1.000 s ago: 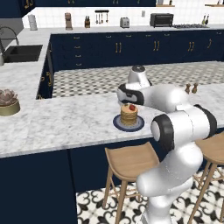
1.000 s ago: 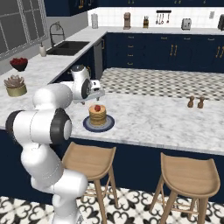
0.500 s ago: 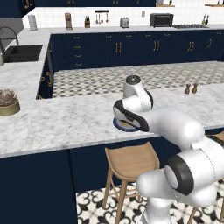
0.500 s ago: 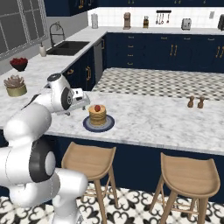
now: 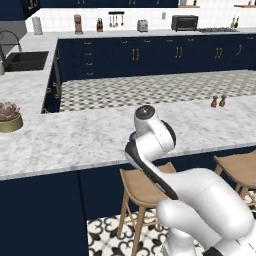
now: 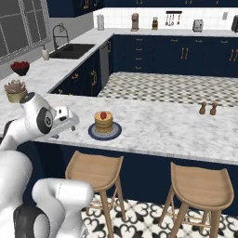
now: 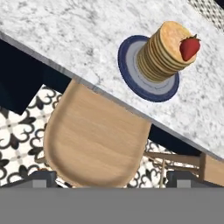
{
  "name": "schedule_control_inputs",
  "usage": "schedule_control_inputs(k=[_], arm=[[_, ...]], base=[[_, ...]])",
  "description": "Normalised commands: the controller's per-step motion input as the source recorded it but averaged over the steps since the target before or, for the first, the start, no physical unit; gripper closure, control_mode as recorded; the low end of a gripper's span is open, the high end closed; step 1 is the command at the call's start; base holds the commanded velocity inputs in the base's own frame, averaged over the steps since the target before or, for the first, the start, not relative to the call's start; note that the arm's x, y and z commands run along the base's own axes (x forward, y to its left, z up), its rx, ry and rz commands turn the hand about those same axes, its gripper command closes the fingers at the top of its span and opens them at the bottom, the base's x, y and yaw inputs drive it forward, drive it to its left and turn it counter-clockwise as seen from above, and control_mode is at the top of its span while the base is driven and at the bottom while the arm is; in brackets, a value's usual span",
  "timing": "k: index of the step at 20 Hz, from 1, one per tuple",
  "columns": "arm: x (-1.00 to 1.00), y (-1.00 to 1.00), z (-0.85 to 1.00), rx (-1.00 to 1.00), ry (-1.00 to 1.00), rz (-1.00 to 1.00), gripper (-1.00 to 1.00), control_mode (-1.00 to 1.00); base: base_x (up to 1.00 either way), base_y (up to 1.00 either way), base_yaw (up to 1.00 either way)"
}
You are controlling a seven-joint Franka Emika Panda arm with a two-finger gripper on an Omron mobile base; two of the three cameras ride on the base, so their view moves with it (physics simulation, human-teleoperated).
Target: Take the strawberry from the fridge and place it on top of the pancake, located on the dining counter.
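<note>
Two-finger dark pincer (image 7: 111,177): jaws wide apart, empty. One red strawberry (image 7: 189,47) atop one golden-brown pancake stack (image 7: 164,51), one blue-grey plate (image 7: 131,74), white marble dining counter (image 7: 65,39), well ahead. Two wooden stools (image 6: 95,172).

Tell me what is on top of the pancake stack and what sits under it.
The strawberry rests on top of the pancake. Under the stack is a round blue-grey plate on the dining counter. The plate's middle is covered by the stack.
</note>
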Motion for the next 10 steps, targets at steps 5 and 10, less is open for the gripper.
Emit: schedule_control_inputs(k=[5, 10], arm=[[-0.95, -0.08, 0.00, 0.00, 0.02, 0.00, -1.00, -1.00], [-0.55, -0.27, 0.00, 0.00, 0.02, 0.00, -1.00, -1.00]], base=[[0.00, 0.00, 0.00], [0.00, 0.00, 0.00]])
